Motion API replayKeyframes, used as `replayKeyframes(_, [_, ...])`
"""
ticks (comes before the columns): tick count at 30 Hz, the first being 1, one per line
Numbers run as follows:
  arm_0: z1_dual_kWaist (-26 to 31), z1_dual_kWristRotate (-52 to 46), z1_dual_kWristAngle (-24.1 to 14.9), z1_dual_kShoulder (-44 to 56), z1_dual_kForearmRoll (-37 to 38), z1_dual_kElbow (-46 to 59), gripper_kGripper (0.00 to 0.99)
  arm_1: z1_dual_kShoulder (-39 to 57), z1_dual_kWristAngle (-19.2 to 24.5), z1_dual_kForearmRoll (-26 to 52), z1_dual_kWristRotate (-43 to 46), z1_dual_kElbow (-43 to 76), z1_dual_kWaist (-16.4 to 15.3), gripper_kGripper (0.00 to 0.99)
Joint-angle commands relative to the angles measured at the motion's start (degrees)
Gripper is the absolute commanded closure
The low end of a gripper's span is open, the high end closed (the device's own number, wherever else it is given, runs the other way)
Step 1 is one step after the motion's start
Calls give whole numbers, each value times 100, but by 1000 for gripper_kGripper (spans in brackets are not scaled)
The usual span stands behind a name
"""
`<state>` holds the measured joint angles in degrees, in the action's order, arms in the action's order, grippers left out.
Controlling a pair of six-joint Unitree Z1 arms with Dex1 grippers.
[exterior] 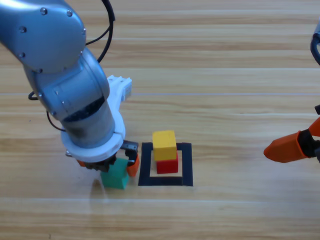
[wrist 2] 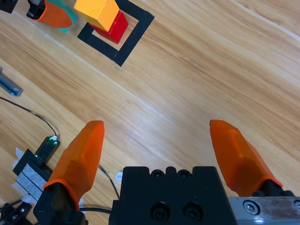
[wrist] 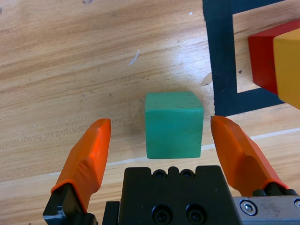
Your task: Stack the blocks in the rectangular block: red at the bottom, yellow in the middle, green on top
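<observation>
Left hand [wrist: 157, 136] is positioned low over the small teal-green plain cube [wrist: 174, 124], jaws spread wide on either side, neither touching it. Cube is seen resting on the wooden worktop [exterior: 225, 75], just beside the black tape rectangle outline [exterior: 186, 165] and outside it. Small yellow cube [exterior: 164, 145] is already set on the small red cube [exterior: 168, 164] inside the outline. Closing should be centred and square on opposite faces, then a clean lift well above yellow before placing. Right hand [wrist 2: 157, 145] is held wide open, empty, well apart at the right edge.
</observation>
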<state>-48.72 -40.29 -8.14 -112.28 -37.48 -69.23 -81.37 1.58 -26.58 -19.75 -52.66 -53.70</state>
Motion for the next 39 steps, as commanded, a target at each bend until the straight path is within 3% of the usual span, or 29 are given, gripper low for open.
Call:
replayKeyframes(1, [108, 39, 50, -329, 4, 137, 85, -116, 9, 241, 15, 177, 158, 1])
replayKeyframes(15, [99, 13, 67, -435, 188, 173, 90, -169, 17, 276, 15, 186, 158, 2])
replayKeyframes(20, [99, -14, 59, -540, 241, 173, 174, -177, 17, 303, 23, 204, 158, 2])
replayKeyframes(28, [99, -31, 41, -549, 258, 181, 645, -169, 17, 320, 23, 230, 158, 1])
replayKeyframes(35, [99, -286, -91, -514, 179, 164, 731, -177, 17, 320, 23, 230, 158, 2])
replayKeyframes(39, [99, -726, -179, -197, -348, -179, 737, -177, 17, 320, 23, 230, 158, 2])
